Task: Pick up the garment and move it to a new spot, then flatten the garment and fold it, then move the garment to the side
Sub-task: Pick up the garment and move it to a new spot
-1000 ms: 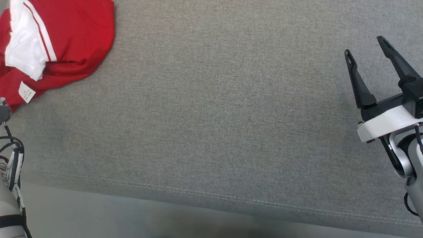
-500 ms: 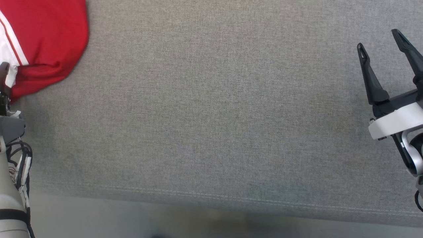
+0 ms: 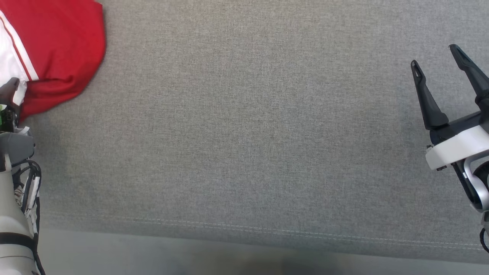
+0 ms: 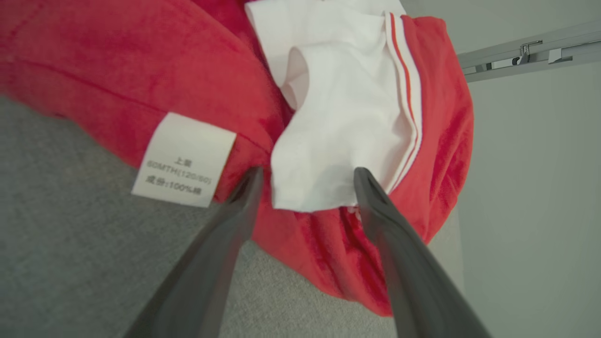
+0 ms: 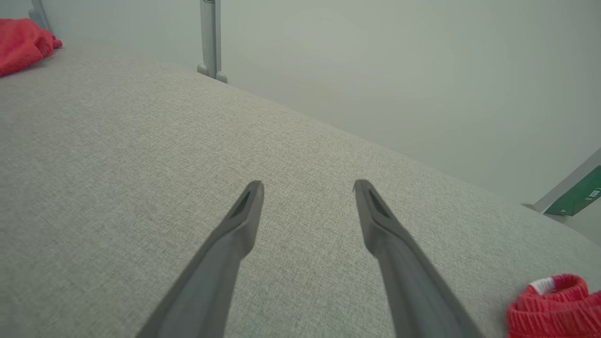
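A grey fabric-covered counter takes up most of the picture, with a stitched seam running along its near edge and a pale strip of floor below it. At the far left corner lies the red garment, rumpled, with a white panel edged by a thin red stripe. One dark finger of the left claw rests at the garment's white part, above the pale, cable-wrapped left forearm. At the right edge the right claw hangs over bare fabric, its two fingers spread apart, well away from the garment.
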`<state>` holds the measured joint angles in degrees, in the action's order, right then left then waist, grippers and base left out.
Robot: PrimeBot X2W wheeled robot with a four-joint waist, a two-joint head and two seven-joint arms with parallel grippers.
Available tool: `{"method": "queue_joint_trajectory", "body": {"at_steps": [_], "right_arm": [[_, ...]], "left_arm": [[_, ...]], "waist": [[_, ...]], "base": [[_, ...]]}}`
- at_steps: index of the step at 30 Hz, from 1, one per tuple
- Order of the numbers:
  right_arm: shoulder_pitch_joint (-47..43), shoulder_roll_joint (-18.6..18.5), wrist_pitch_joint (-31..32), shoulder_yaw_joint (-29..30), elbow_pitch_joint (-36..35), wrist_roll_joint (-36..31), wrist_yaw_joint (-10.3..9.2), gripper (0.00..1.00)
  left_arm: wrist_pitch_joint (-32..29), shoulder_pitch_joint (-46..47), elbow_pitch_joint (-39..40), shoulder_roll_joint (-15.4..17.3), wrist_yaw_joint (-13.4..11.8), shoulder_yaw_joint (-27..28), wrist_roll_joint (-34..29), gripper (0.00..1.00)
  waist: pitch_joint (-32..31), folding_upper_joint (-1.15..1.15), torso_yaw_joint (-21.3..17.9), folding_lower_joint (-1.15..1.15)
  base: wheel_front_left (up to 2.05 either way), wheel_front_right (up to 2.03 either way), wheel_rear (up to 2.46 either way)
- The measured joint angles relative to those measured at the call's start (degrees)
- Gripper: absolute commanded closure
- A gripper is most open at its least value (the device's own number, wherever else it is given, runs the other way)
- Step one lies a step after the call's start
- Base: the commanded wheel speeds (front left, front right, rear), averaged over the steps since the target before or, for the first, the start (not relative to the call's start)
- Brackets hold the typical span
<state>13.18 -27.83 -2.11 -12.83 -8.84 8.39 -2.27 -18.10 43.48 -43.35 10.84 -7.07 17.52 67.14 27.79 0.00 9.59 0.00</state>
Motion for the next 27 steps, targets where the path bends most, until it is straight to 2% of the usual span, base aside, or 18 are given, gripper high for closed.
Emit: {"method": "queue_joint_trajectory", "body": {"at_steps": [1, 2, 4, 13, 14, 20, 25, 27], "right_arm": [[-0.14, 0.01, 0.14, 0.00, -0.03, 0.31, 0.00, 0.00], [-0.36, 0.01, 0.16, -0.03, -0.11, 0.46, 0.01, 0.00], [-0.97, 0.00, 0.53, 0.00, -0.77, 0.78, 0.01, 0.00], [-1.71, 0.04, 1.23, 0.37, -2.21, 1.62, -0.03, 0.00], [-1.71, 0.31, 1.15, 0.35, -2.15, 1.69, -0.03, 0.00], [-1.69, 1.29, 0.27, -0.24, -1.76, 1.77, -0.09, 0.00], [-1.15, 3.71, -1.23, -1.80, -0.83, 2.26, -0.03, 0.00], [-0.76, 4.75, -1.83, -2.25, -0.20, 2.54, -0.02, 0.00]], "left_arm": [[0.00, 0.00, -0.44, 0.00, 0.00, -0.04, 0.00, 0.20], [0.01, 0.01, -0.69, 0.01, 0.01, 0.03, 0.01, 0.57], [0.02, 0.34, -0.71, 0.01, 0.40, 0.53, 0.66, 1.00], [-0.09, 5.72, 0.09, -0.87, 4.60, 1.63, 3.92, 1.00], [-0.09, 6.63, 1.05, -0.97, 6.69, 0.62, 3.85, 1.00], [-2.14, 9.96, 6.51, -4.63, 14.16, -6.99, 2.00, 1.00], [-4.77, 10.90, 11.35, -10.31, 14.62, -14.26, 1.19, 1.00], [-6.31, 10.78, 13.25, -11.52, 14.62, -18.90, -1.30, 1.00]], "waist": [[-0.20, 0.00, -0.08, 0.00], [-0.38, 0.00, -0.16, 0.00], [-0.59, 0.00, -0.39, 0.00], [-0.27, 0.00, -0.62, 0.00], [-0.17, 0.00, -0.57, 0.00], [-1.25, 0.00, -0.37, 0.00], [-2.92, 0.00, -0.62, 0.00], [-3.67, 0.00, -0.96, 0.00]], "base": [[0.00, 0.00, 0.00], [0.00, 0.00, 0.00], [0.00, 0.00, 0.00], [0.00, 0.00, 0.00], [0.00, 0.00, 0.00], [0.00, 0.00, 0.00], [0.00, 0.00, 0.00], [0.00, 0.00, 0.00]]}}
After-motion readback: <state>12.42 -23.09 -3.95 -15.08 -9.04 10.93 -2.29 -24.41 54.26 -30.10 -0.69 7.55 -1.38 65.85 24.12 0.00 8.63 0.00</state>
